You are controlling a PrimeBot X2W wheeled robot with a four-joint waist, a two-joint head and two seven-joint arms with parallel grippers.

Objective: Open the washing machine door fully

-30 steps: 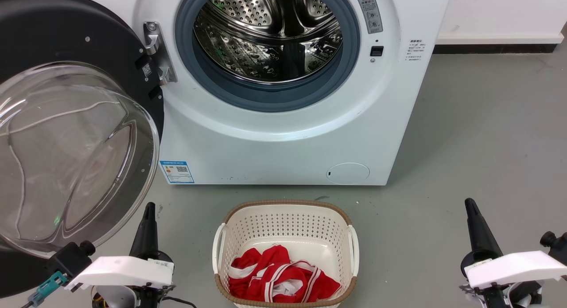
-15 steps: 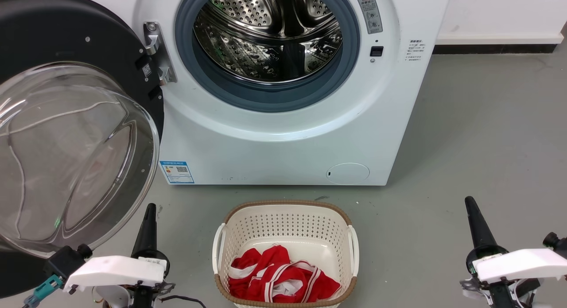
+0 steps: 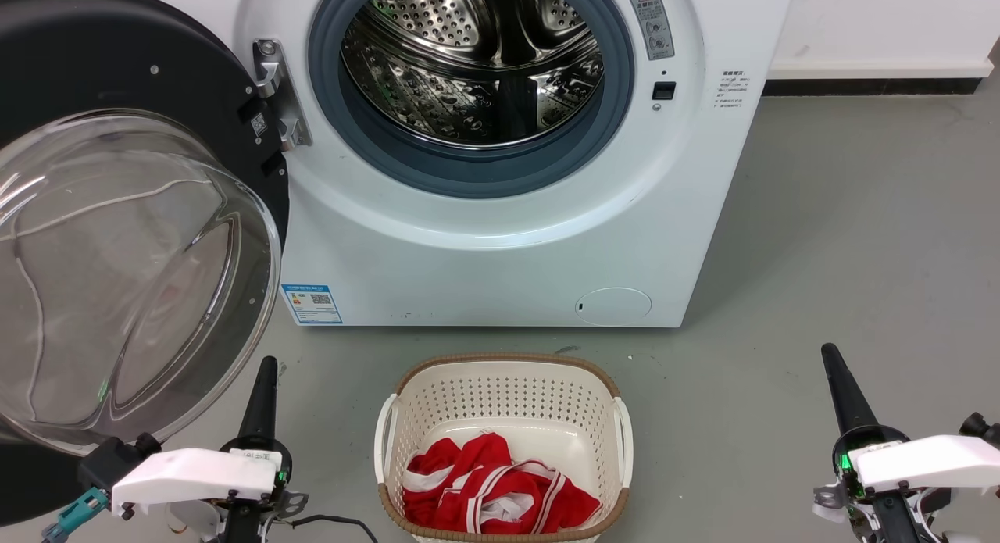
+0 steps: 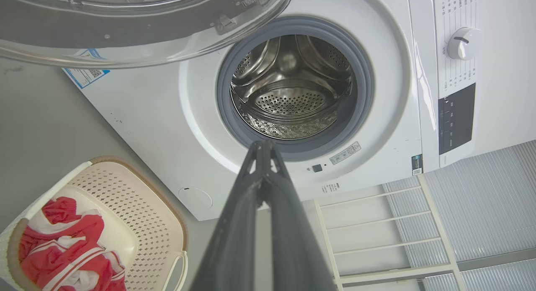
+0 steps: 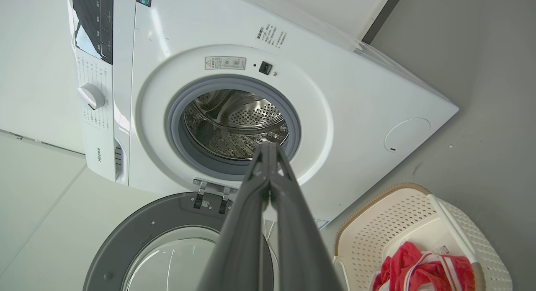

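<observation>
The washing machine door stands swung wide open, its glass bowl just above and to the left of the left fingers and apart from them. Those fingers are pressed together and hold nothing. The right fingers are likewise together and hold nothing. Between the two pairs, on the floor, sits a cream perforated basket holding a crumpled red-and-white garment. Beyond both pairs, the washing machine shows its open perforated steel drum.

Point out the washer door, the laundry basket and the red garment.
washer door (image 3: pixel 117 58), head view, on its black frame.
laundry basket (image 3: pixel 500 391), head view, on its perforated back wall.
red garment (image 3: pixel 469 488), head view, on its bunched middle.
</observation>
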